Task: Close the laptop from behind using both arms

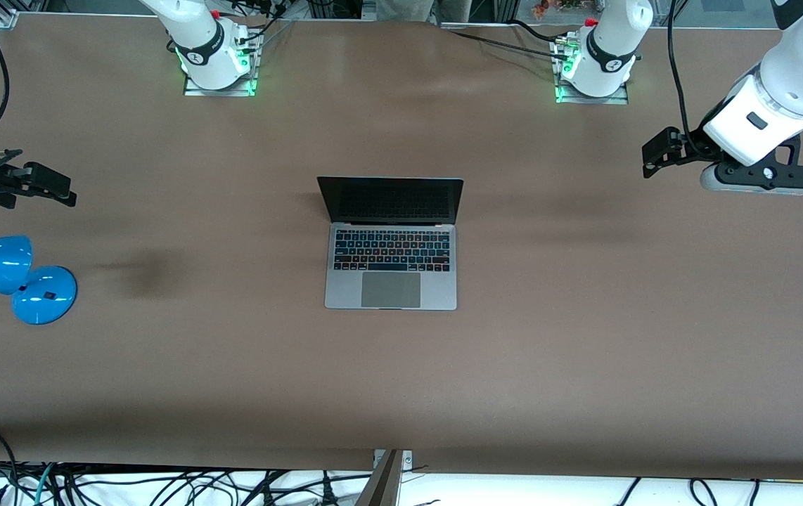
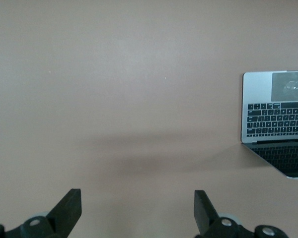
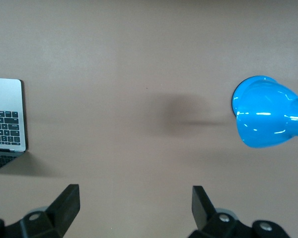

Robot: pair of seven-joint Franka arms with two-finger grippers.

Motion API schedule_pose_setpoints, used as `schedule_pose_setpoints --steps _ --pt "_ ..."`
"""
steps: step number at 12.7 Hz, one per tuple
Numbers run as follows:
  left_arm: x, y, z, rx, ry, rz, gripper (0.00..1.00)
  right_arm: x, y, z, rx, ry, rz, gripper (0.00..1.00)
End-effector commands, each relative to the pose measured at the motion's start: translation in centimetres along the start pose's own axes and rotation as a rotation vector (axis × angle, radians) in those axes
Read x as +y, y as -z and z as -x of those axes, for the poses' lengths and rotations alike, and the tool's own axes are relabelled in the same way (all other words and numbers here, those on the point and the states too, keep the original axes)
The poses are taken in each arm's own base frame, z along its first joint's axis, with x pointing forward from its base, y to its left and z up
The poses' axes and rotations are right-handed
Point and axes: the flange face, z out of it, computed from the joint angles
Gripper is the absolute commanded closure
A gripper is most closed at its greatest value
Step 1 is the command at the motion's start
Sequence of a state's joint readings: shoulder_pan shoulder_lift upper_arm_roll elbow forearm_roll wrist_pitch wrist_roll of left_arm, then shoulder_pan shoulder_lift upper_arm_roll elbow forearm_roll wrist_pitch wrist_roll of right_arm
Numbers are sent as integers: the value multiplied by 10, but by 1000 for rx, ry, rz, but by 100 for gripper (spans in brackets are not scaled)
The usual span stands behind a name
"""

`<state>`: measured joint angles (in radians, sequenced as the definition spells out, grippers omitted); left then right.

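The laptop point(image 1: 391, 242) sits open at the middle of the brown worktop point(image 1: 584, 337), screen raised and dark, black keyboard and grey trackpad facing the front camera, hinge edge toward the robot bases. Nothing touches it.

The left gripper point(image 1: 658, 154) hangs in the air over bare worktop toward the left arm's end, at about two o'clock from the laptop in the front view and well apart from it. In the left wrist view its two black fingers point(image 2: 69, 210) stand wide apart with only worktop between them, and the laptop point(image 2: 275, 124) shows at the edge of that picture.

The right gripper point(image 1: 50, 186) hovers over the worktop toward the right arm's end, at about ten o'clock from the laptop in the front view, also well apart from it. Its fingers point(image 3: 67, 203) are spread wide and hold nothing.

A blue lamp point(image 1: 15, 277) stands on the worktop at roughly six o'clock from the right gripper in the front view, nearer to the front camera; its shade point(image 3: 263, 111) shows in the right wrist view.
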<state>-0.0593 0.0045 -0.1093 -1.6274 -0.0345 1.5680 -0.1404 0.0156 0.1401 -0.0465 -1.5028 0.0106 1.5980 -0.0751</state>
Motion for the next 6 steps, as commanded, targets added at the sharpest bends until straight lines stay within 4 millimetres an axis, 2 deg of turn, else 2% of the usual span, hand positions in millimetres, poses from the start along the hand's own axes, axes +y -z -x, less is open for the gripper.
schedule_pose_setpoints --steps 1,6 --pt "1 6 8 -11 0 8 0 2 6 10 -2 0 -2 0" --pt "2 6 7 -4 0 9 0 1 8 9 -1 0 -3 0"
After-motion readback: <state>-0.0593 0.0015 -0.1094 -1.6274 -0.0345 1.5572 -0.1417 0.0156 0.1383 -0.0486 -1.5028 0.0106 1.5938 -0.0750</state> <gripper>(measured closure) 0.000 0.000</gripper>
